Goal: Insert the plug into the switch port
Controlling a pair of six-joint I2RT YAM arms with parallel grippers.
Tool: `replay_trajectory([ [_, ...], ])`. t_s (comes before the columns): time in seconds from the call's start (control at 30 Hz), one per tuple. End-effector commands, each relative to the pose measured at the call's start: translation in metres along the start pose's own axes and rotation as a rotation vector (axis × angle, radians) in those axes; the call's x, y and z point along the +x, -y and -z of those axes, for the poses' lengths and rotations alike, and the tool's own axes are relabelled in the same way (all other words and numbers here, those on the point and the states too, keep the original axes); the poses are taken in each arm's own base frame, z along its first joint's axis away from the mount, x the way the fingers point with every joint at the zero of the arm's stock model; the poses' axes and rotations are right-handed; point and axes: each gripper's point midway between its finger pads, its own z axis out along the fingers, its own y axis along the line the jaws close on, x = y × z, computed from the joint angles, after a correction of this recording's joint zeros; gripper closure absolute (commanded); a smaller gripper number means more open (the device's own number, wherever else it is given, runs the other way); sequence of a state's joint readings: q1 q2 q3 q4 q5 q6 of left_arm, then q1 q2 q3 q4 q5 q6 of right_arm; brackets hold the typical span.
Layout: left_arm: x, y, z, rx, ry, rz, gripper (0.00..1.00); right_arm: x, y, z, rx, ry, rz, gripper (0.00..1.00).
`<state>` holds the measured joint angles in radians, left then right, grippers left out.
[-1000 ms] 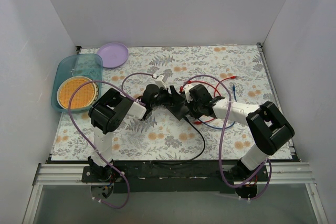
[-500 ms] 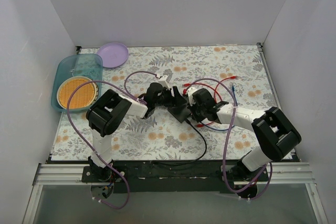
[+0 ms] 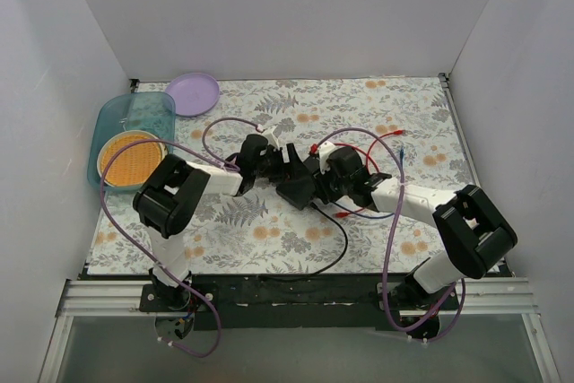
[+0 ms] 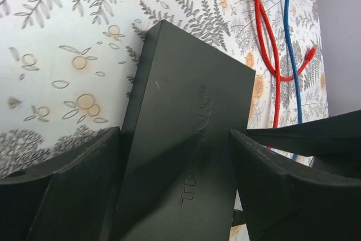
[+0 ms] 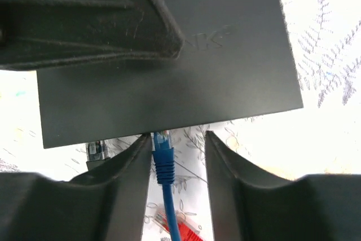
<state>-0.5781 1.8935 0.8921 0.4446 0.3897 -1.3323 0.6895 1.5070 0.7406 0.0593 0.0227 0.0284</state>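
Plug at switch; right hand released, left hand unclear; tray holds orange disc

**Twin Arms in White and Black, Strung With Purple Cable**

The left arm and right arm share white tubular links and bulky black joint housings. Purple cables loop along both. The fingers are matte black wedges, faintly scuffed.

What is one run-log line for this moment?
left tool: straddling switch, grip unclear | right tool: open around blue plug | blue plug: tip at switch edge, seating hidden
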Motion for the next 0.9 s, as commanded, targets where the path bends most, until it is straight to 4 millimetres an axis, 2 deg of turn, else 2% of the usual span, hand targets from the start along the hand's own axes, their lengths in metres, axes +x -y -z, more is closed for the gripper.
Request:
replay_trajectory([
  [0.0,0.025,0.014,0.022,0.021,-0.164,0.081,0.22,-0.108,-0.010,0.017,-0.034,0.333,-0.004,0.44],
  [0.03,0.017,0.009,0.023,0.009,-0.149,0.083,0.21,-0.105,-0.010,0.016,-0.033,0.319,-0.001,0.37],
  [0.1,0.009,0.005,0.024,-0.007,-0.140,0.077,0.20,-0.094,-0.009,0.014,-0.029,0.273,-0.001,0.33],
  [0.13,0.004,0.001,0.024,-0.015,-0.127,0.078,0.20,-0.092,-0.009,0.014,-0.030,0.262,0.002,0.27],
  [0.27,-0.008,-0.005,0.028,-0.033,-0.102,0.073,0.18,-0.071,-0.008,0.010,-0.026,0.175,0.013,0.23],
  [0.47,-0.017,-0.007,0.031,-0.030,-0.084,0.069,0.16,-0.049,-0.006,0.013,-0.019,0.111,0.031,0.23],
  [0.6,-0.016,-0.006,0.032,-0.021,-0.094,0.060,0.16,-0.039,-0.006,0.019,-0.020,0.088,0.033,0.25],
  [0.63,-0.015,-0.005,0.033,-0.015,-0.097,0.058,0.16,-0.039,-0.006,0.023,-0.021,0.094,0.034,0.31],
  [0.67,-0.015,-0.004,0.033,-0.010,-0.097,0.051,0.16,-0.030,-0.006,0.023,-0.022,0.078,0.033,0.34],
  [0.87,-0.008,-0.002,0.031,0.024,-0.127,0.049,0.16,-0.010,-0.022,0.026,-0.119,0.057,0.033,0.43],
])
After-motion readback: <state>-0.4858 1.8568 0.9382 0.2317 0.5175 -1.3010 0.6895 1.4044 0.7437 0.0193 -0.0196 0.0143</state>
